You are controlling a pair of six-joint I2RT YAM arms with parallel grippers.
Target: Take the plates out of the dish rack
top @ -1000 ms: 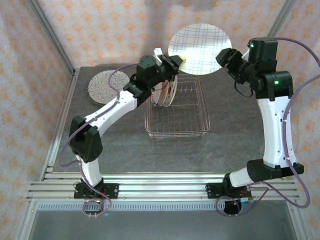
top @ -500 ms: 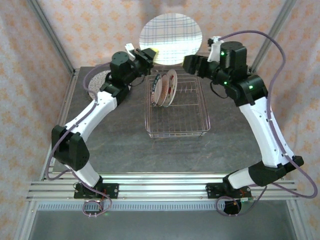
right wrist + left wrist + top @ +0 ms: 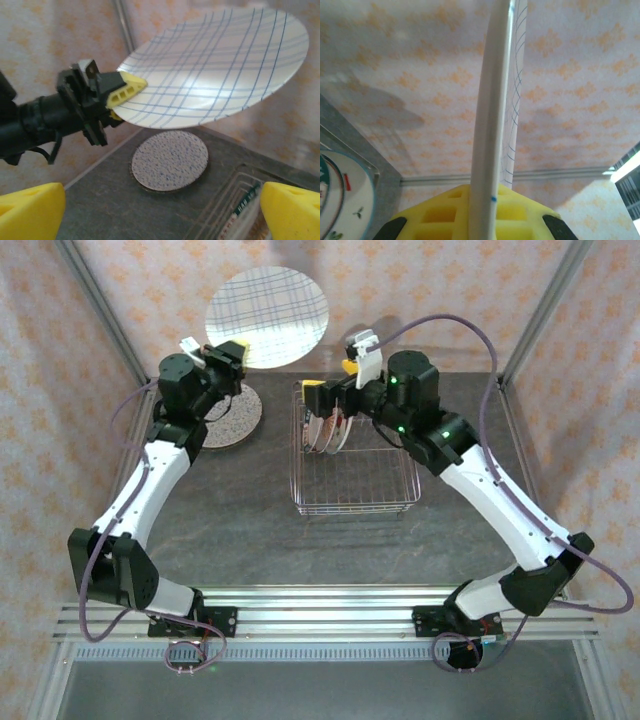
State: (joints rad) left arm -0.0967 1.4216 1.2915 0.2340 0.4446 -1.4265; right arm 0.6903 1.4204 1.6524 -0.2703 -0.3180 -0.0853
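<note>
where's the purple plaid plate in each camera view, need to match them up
Top external: the round white plate with purple plaid lines sits upper left of centre, against the back wall.
Left wrist: edge-on, its pale rim runs up the middle.
Right wrist: its tilted face spans the upper right.
Shared landmark: the left gripper, yellow-fingered, clamped on its rim.
</note>
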